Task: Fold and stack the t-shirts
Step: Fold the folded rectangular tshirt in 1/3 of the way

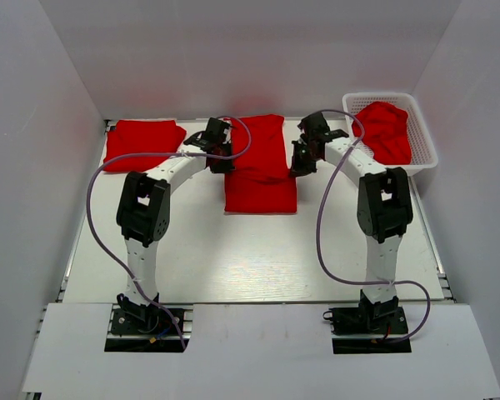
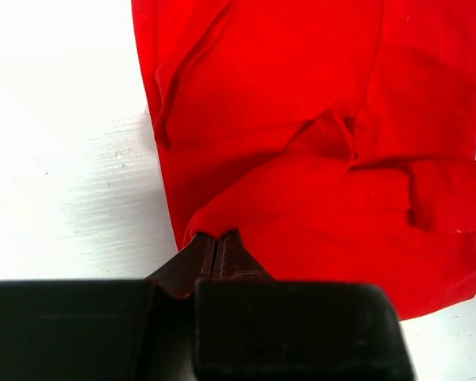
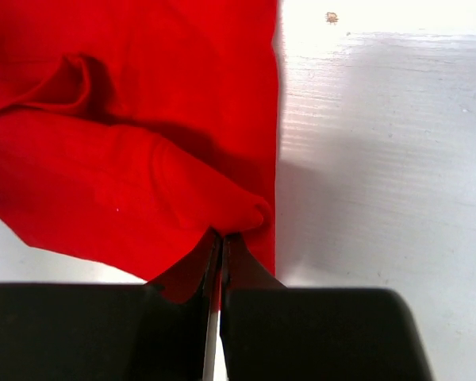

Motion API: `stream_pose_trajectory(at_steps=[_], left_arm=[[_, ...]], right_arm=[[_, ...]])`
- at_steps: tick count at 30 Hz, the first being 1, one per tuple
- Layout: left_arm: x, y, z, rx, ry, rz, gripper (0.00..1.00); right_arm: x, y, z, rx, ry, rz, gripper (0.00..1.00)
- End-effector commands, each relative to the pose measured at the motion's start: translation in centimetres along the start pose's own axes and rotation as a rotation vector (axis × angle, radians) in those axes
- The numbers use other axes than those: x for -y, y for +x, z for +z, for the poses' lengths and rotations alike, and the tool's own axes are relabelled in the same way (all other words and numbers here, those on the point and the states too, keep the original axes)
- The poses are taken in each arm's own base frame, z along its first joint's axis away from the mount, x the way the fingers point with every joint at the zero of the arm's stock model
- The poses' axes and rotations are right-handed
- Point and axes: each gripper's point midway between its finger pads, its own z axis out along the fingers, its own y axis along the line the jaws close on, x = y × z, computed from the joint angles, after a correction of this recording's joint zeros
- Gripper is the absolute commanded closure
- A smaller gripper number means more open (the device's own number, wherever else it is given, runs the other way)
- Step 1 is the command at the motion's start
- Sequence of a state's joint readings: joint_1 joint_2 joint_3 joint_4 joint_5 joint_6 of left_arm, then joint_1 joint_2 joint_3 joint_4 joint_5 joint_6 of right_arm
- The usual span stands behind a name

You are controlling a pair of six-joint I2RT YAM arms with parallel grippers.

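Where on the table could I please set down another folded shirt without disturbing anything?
Bare: the near table between left arm and right arm, in front of the centre shirt; a smaller patch in front of the basket. Crowded: the far edge, with the folded shirt, centre shirt and basket.

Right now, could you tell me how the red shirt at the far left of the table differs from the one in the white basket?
The far-left shirt lies folded flat; the basket shirt is a crumpled heap. The far-left shirt rests directly on the table, the basket shirt inside the white basket. Both are bright red.
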State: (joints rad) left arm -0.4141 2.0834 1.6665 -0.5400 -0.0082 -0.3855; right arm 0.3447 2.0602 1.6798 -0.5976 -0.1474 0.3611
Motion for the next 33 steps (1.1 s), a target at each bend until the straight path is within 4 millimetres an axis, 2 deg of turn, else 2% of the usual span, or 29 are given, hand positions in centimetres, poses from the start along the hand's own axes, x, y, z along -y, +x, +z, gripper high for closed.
stream_pose_trajectory(at_steps=[1,5,7,9,10,11,16,17,20,21,22,23,24,25,26,29,31,33], left_arm=[[-0.1,-1.3,-0.5,0.038,0.020,0.000,1.00],[-0.9,-1.0,-0.2,0.034,0.000,-0.007,1.00],[-0.7,-0.9,-0.2,0.030,0.010,-0.007,0.59],[-0.4,-1.2,-0.3,0.035,0.024,-0.007,0.14],[-0.4,-1.2,-0.3,0.035,0.024,-0.007,0.07],[-0.8,-1.9,-0.9,0.054,0.015,-0.014,0.01],[-0.9,-2.8,-3.4,0.097,0.004,-0.024,0.01],[-0.8,-3.4,-4.6,0.123,0.004,-0.024,0.01],[-1.1,-2.2,-6.2,0.115,0.013,-0.033,0.01],[-1.1,-2.0,-6.5,0.121,0.016,-0.033,0.01],[-1.1,-1.5,-6.8,0.113,0.023,-0.045,0.01],[-1.6,0.2,-6.7,0.074,0.017,-0.044,0.01],[-1.7,0.8,-7.0,0.068,0.016,-0.058,0.01],[-1.7,1.1,-8.1,0.072,0.018,-0.072,0.01],[-2.5,3.0,-8.0,0.032,0.001,-0.072,0.01],[-3.4,5.5,-9.6,0.004,-0.021,-0.098,0.01],[-4.3,7.7,-10.0,-0.030,-0.036,-0.108,0.01],[-4.4,8.6,-10.9,-0.021,-0.022,-0.119,0.01]], right_arm=[[-0.5,-1.9,0.2,0.045,-0.038,-0.026,1.00],[-0.1,-2.2,1.0,0.055,-0.042,-0.040,1.00],[-0.2,-2.5,1.2,0.063,-0.049,-0.059,0.98],[-0.5,-3.0,1.0,0.075,-0.067,-0.076,0.85],[-0.4,-3.1,1.0,0.078,-0.068,-0.087,0.72],[-0.4,-3.1,1.1,0.075,-0.070,-0.091,0.64],[-1.5,-4.0,-1.1,0.109,-0.089,-0.129,0.33],[-1.3,-3.7,-1.1,0.105,-0.087,-0.139,0.10],[-2.0,-2.6,-3.0,0.112,-0.098,-0.163,0.10],[-1.3,-0.5,-2.3,0.070,-0.091,-0.158,0.10],[-1.8,-0.7,-3.1,0.096,-0.105,-0.168,0.10],[-2.6,-0.3,-4.0,0.111,-0.121,-0.194,0.10],[-3.2,-0.3,-4.1,0.130,-0.144,-0.219,0.10],[-2.8,1.4,-4.0,0.102,-0.145,-0.224,0.10],[-3.9,2.1,-4.3,0.101,-0.172,-0.271,0.10],[-5.4,4.0,-4.1,0.074,-0.203,-0.346,0.10],[-6.3,4.9,-3.3,0.056,-0.222,-0.391,0.10],[-7.1,4.9,-2.9,0.052,-0.236,-0.412,0.10]])
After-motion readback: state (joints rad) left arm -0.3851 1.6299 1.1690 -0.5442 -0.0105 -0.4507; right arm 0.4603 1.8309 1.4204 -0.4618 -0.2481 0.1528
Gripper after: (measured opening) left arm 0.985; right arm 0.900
